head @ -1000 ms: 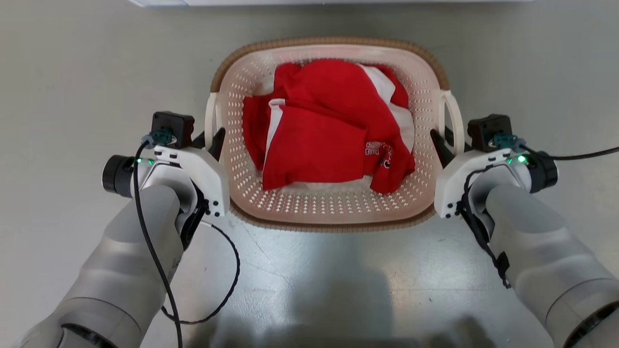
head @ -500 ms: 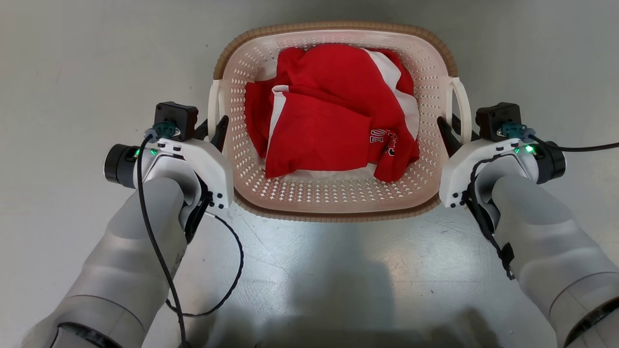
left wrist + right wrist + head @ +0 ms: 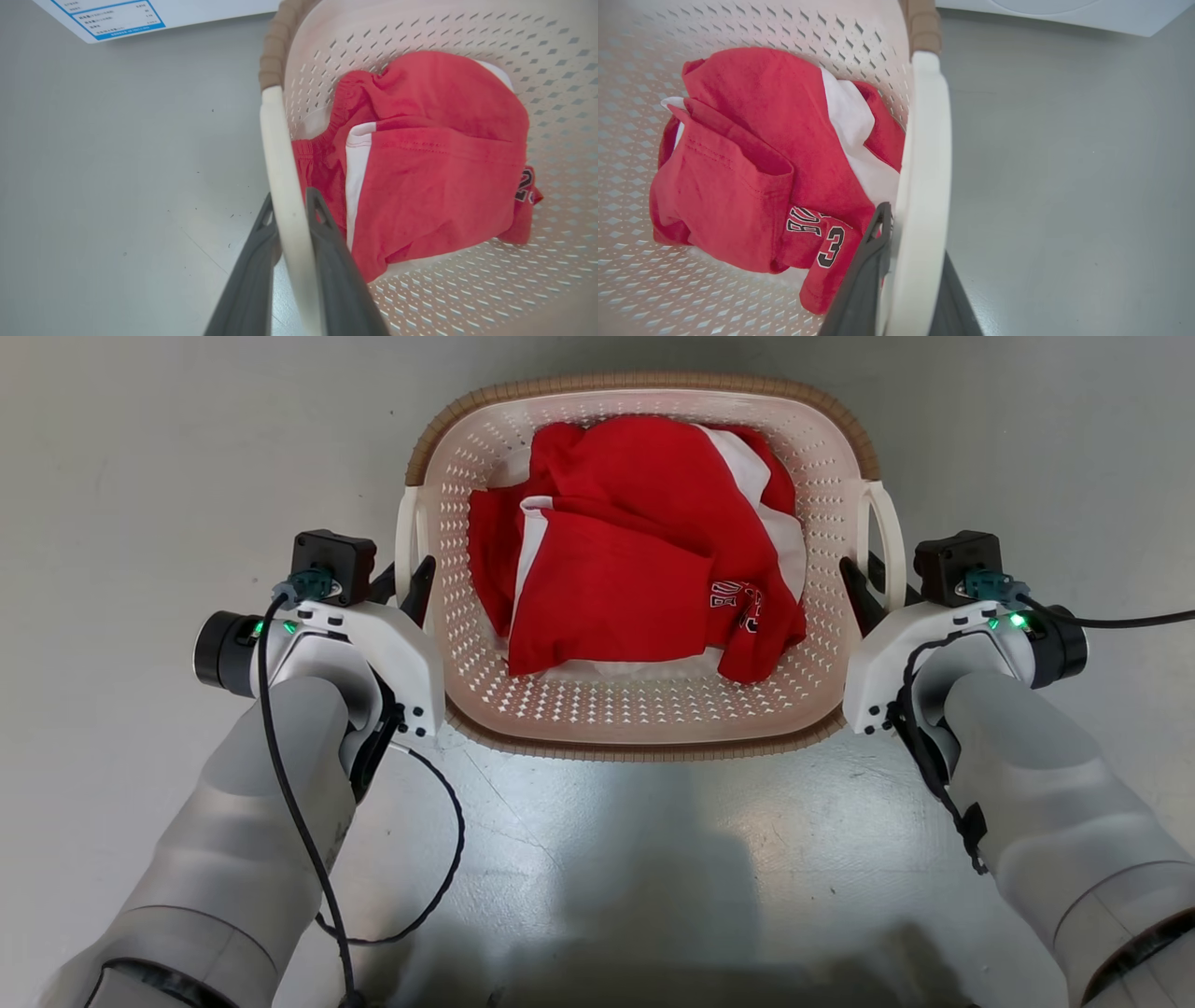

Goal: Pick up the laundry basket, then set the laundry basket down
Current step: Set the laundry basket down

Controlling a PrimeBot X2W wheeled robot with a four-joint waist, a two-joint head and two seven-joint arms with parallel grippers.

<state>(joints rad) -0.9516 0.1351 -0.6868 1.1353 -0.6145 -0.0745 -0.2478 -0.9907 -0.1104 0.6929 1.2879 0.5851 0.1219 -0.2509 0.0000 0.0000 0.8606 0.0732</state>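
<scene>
Between the left pincer (image 3: 408, 581) and the right pincer (image 3: 864, 581) sits the laundry basket (image 3: 644, 709) — one white side handle in each. Left pincer: both dark fingers pressed onto the left handle (image 3: 280, 154), one on its outer face, one on the basket side, with the handle bar running along the fingers and out past the tips. Right pincer: same deal on the right handle (image 3: 924, 163), inner finger flat against the bar, outer finger mostly hidden behind it, so pinching as far as I can tell. Basket body lies inward of each pincer, toward the other one. The handle-to-handle line runs straight from pincer to pincer, and neither arm is nearer — grip looks symmetric, both pincers about level in the head view. Load of red and white clothing (image 3: 616, 607) is bunched in the bottom, inward of both pincers, nothing draped over the rim. Outward of each pincer, grey floor (image 3: 140, 476). Cannot tell whether the base touches the floor or hangs just off it. Judgement: set-down phase, both holds on. The rest of the set-down needs both pincers moving level together, else the basket tilts and the load slides to the low side.
</scene>
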